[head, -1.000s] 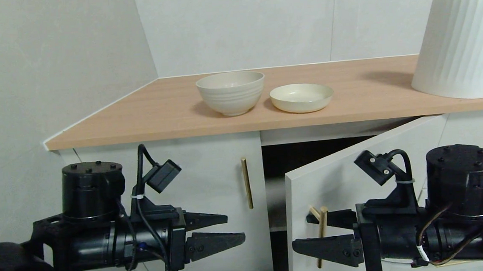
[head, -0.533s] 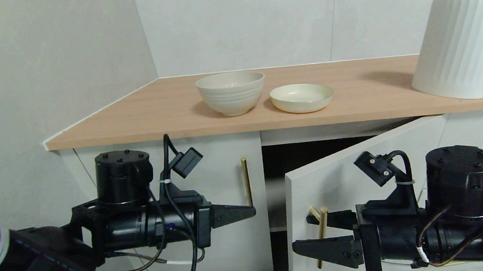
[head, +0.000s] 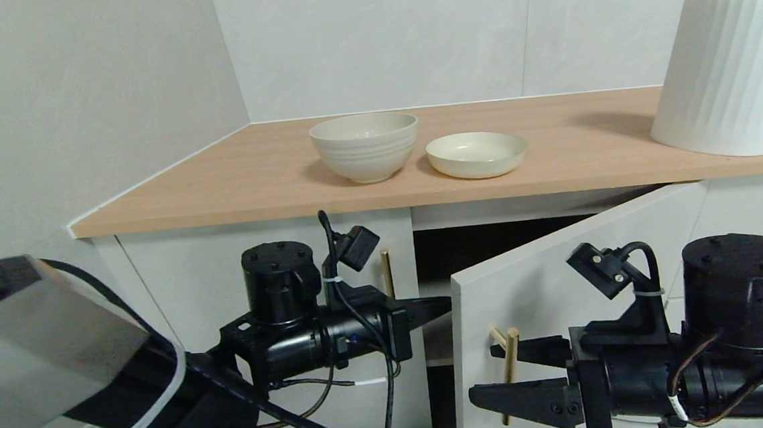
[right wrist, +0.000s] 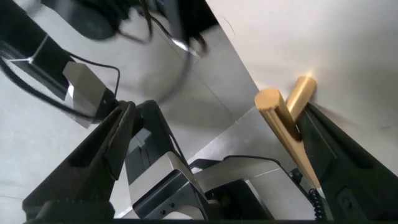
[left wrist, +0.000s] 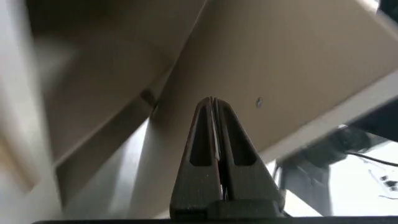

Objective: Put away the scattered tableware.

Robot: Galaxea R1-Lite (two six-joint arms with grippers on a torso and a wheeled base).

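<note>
In the head view, a ribbed cream bowl (head: 364,147) and a smooth shallow dish (head: 477,153) are sitting side by side, just apart, on the wood-grain tabletop (head: 251,176). A fluted white container (head: 724,72) is standing at its right end. Below, a flat white cabinet door (head: 559,262) is hanging ajar.

The left gripper (head: 441,304), fingers pressed together, is pointing into the gap beside it. The right gripper (head: 481,373) is holding its fingers open around the door's round brass handle (head: 508,366).

In the left wrist view, the closed fingers are facing the door's inner side.

In the right wrist view, the handle is lying between the open fingers.
</note>
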